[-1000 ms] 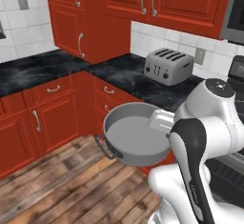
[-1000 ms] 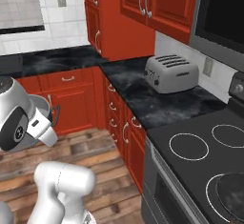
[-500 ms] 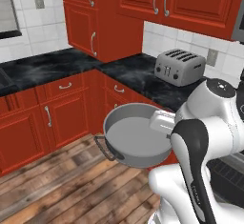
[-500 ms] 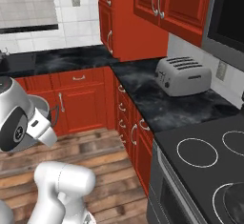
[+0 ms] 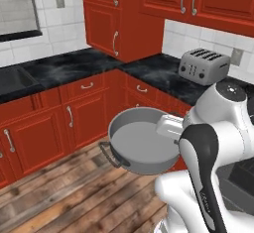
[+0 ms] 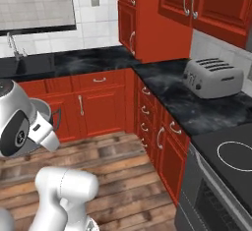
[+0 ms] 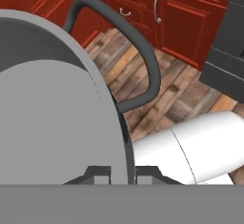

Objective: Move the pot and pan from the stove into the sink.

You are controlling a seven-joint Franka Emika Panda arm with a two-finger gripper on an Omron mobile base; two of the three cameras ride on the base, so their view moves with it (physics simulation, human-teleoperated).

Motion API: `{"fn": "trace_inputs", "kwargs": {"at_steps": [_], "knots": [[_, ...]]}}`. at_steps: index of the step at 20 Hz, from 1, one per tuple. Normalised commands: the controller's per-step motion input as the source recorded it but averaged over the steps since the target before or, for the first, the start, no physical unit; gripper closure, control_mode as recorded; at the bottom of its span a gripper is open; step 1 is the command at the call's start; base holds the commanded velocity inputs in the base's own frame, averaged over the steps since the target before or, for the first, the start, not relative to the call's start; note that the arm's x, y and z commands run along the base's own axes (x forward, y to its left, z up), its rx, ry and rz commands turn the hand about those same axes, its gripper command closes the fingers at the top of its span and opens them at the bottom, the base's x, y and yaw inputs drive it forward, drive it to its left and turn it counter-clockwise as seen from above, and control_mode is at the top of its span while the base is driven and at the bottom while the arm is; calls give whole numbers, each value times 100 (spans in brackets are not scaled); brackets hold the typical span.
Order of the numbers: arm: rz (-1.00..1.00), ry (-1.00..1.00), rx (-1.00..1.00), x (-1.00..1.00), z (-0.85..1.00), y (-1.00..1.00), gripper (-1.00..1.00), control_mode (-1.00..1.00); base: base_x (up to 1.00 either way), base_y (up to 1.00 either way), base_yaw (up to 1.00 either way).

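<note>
Claw (image 7: pixel 120 174) clamped on pot (image 5: pixel 144 143) rim, fingertips (image 7: pixel 145 174) half cut off at frame edge. Pot held level in the air above wood floor (image 5: pixel 74 197); near side hidden behind arm. Sink (image 6: pixel 29 65) partly cropped; stove (image 6: pixel 231 151) cropped at edge

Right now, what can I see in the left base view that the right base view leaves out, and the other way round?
The left base view alone shows the whole pot, grey and empty, carried out over the wood floor, one dark loop handle toward the floor. The right base view alone shows the chrome faucet and a corner of the stove with a white ring. Both share the toaster, the marbled countertop and red cabinets.
</note>
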Motion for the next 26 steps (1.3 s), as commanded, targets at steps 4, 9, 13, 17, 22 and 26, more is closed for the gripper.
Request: {"fn": "trace_inputs", "kwargs": {"at_steps": [4, 9, 13, 17, 22, 26], "knots": [[0, 0, 0, 0, 0, 0, 100, 100, 0, 81, 0], [0, 0, 0, 0, 0, 0, 100, 100, 0, 68, 2], [0, 0, 0, 0, 0, 0, 100, 100, 0, 47, 5], [0, 0, 0, 0, 0, 0, 100, 100, 0, 0, 0], [0, 0, 0, 0, 0, 0, 100, 100, 0, -5, 12], [0, 0, 0, 0, 0, 0, 100, 100, 0, -5, 24]]}}
